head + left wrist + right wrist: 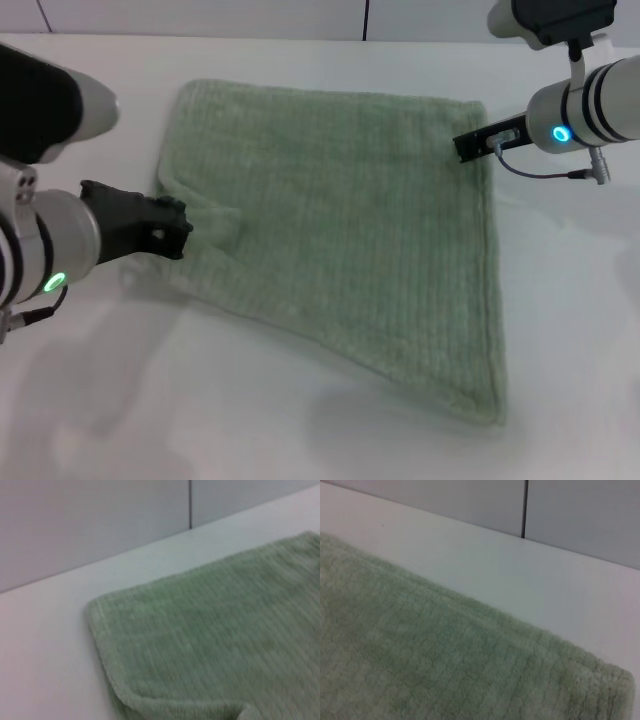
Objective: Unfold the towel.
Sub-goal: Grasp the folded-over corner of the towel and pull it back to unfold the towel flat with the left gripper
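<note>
The pale sage-green ribbed terry towel (340, 230) lies nearly flat on the white table (300, 430), the left gripper (175, 228) at its left edge and the right gripper (475, 143) at its far right corner (whether either pinches cloth I cannot tell), so the spreading step seems almost done, and the next move probably calls for drawing the skewed left edge outward.

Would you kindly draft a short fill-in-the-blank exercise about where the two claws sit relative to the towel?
1. The towel is pale ____ in colour.
2. The left claw sits at the towel's ____ edge in the head view.
3. The right claw reaches the towel near its far ____ corner.
4. The towel lies on a ____ table.

Missing words: green; left; right; white
</note>
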`<move>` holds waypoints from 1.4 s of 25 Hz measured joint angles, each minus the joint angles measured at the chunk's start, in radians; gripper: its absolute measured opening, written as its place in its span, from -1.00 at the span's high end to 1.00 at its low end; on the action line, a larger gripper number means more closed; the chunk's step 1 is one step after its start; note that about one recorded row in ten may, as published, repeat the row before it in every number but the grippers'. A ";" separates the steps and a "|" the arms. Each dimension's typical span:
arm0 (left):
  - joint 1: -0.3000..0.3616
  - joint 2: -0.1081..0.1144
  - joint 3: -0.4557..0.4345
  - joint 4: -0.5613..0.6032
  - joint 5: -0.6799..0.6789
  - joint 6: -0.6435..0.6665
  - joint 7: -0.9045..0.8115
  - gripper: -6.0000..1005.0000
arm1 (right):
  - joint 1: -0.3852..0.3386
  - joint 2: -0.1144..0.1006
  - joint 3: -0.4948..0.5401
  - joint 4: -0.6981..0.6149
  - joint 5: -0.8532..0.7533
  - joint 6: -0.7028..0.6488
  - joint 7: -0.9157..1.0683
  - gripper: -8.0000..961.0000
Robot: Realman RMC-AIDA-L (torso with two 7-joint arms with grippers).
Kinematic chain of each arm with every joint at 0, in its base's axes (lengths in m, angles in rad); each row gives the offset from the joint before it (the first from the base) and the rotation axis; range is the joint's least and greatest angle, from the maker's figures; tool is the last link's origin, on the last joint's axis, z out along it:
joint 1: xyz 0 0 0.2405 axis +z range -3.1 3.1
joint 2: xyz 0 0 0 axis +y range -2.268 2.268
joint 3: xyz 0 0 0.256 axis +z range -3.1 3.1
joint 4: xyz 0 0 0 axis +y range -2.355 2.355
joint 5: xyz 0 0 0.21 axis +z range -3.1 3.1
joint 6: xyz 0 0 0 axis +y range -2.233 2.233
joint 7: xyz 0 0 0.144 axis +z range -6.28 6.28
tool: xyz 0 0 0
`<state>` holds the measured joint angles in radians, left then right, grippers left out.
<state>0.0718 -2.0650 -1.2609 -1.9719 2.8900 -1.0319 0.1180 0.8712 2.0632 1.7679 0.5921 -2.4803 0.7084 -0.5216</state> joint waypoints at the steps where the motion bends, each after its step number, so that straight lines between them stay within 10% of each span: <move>1: 0.025 0.001 0.000 -0.001 0.000 0.045 -0.013 0.73 | 0.000 0.000 -0.005 0.000 0.000 0.000 0.000 0.93; 35: 0.207 -0.003 -0.043 0.235 -0.002 0.552 -0.356 0.68 | -0.002 0.004 -0.022 0.001 -0.002 0.009 0.009 0.92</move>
<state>0.2790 -2.0676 -1.3035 -1.7368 2.8883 -0.4803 -0.2383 0.8697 2.0676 1.7457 0.5929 -2.4821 0.7176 -0.5128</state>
